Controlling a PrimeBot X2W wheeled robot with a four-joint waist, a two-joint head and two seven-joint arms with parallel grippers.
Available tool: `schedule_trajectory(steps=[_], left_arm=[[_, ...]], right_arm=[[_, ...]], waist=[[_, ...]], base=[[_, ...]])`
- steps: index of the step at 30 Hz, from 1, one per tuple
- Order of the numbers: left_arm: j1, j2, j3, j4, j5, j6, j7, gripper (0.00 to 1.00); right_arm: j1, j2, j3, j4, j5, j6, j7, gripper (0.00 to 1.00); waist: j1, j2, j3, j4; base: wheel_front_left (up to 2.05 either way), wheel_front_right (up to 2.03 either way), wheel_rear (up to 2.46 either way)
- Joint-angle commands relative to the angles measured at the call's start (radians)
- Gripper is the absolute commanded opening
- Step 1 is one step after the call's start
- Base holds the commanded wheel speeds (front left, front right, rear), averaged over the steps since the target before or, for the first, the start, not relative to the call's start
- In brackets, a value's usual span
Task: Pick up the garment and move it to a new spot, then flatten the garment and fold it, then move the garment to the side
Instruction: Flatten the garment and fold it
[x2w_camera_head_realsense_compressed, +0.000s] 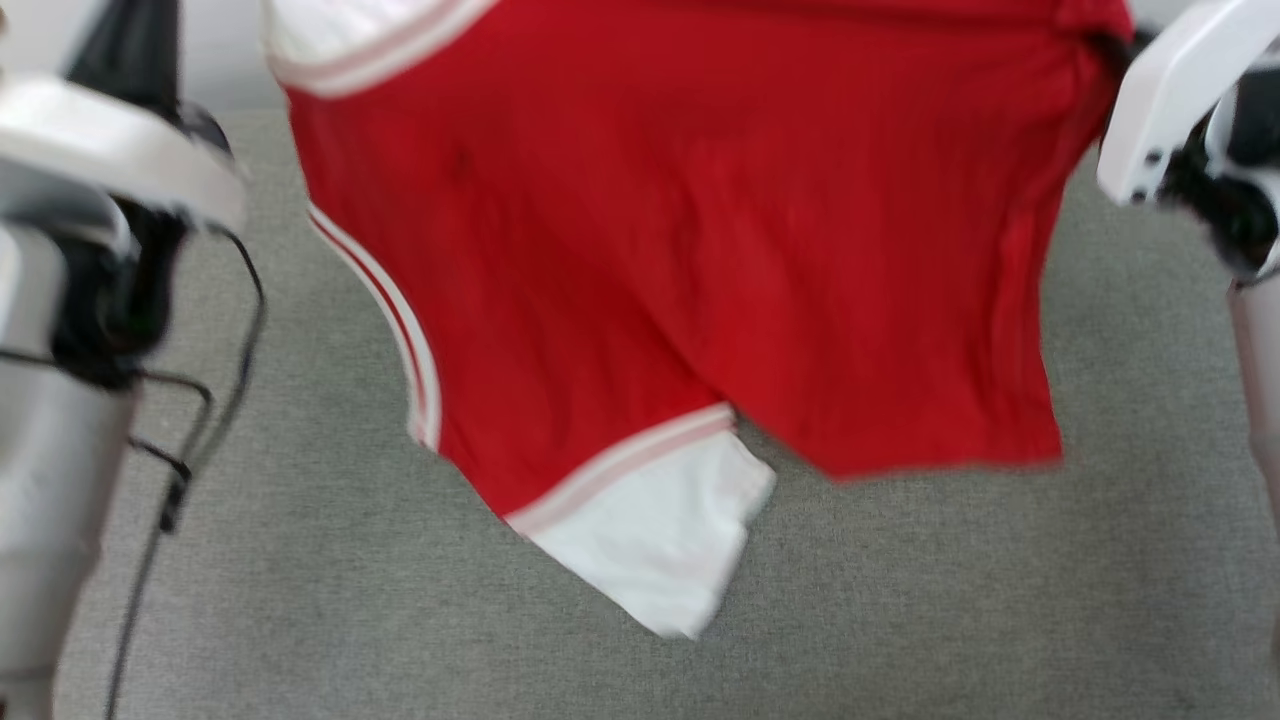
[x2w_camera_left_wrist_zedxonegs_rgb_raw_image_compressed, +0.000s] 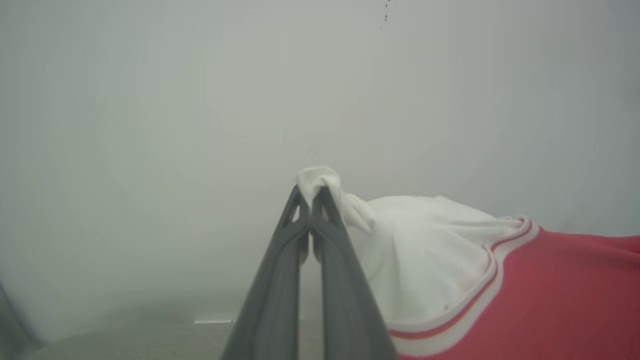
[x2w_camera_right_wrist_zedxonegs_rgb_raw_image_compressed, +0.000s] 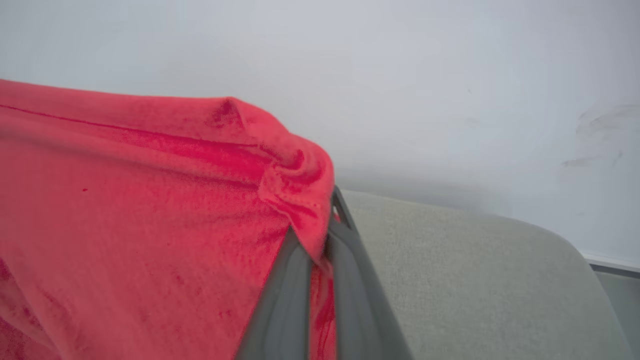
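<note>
The shirt (x2w_camera_head_realsense_compressed: 700, 250) hangs spread in the air between the two arms, above a grey cloth-covered surface (x2w_camera_head_realsense_compressed: 900, 600), with its plain red side facing the head camera. The left gripper (x2w_camera_left_wrist_zedxonegs_rgb_raw_image_compressed: 311, 195) has its two dark fingers (x2w_camera_left_wrist_zedxonegs_rgb_raw_image_compressed: 280, 280) pressed tightly together on a small tuft of the white sleeve (x2w_camera_left_wrist_zedxonegs_rgb_raw_image_compressed: 425, 250). From there the cloth runs off to the side, past the red-and-white striped trim (x2w_camera_left_wrist_zedxonegs_rgb_raw_image_compressed: 480, 295), into the red body. The right gripper (x2w_camera_right_wrist_zedxonegs_rgb_raw_image_compressed: 325, 220) is likewise clamped shut on a bunched corner of the red cloth, which folds over its fingertips and drapes away across the left of that wrist view. Behind it lie a rounded corner of the grey surface (x2w_camera_right_wrist_zedxonegs_rgb_raw_image_compressed: 500, 280) and a pale wall (x2w_camera_right_wrist_zedxonegs_rgb_raw_image_compressed: 450, 75). In the head view, which is blurred, the other white sleeve (x2w_camera_head_realsense_compressed: 660, 540) hangs lowest, over the middle of the grey surface; whether it touches the surface cannot be told. A striped side edge (x2w_camera_head_realsense_compressed: 400, 330) faces the left arm (x2w_camera_head_realsense_compressed: 60, 480), beside which a thin black cable (x2w_camera_head_realsense_compressed: 200, 420) dangles. The top right corner of the shirt is gathered close to the white casing of the right arm (x2w_camera_head_realsense_compressed: 1180, 90).
</note>
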Motion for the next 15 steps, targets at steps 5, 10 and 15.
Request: schedule_trajectory(steps=[5,10,15], left_arm=[[-0.223,0.004,0.015,0.14,0.046,-0.034,-0.045,0.0],[-0.426,0.014,0.022,0.247,0.077,-0.062,-0.072,0.0],[-0.618,0.038,0.034,0.326,0.104,-0.085,-0.089,0.0]], right_arm=[[-0.164,0.022,-0.063,0.027,-0.069,-0.002,-0.116,0.0],[-0.332,0.043,-0.104,0.042,-0.101,-0.002,-0.18,0.0],[-0.494,0.053,-0.121,0.054,-0.131,-0.002,-0.209,0.0]], waist=[[-0.0001,0.0,0.074,-0.017],[-0.0001,0.0,0.148,-0.028],[-0.0001,0.0,0.232,-0.04]], base=[[0.0,0.0,0.0],[0.0,0.0,0.0],[0.0,0.0,0.0]])
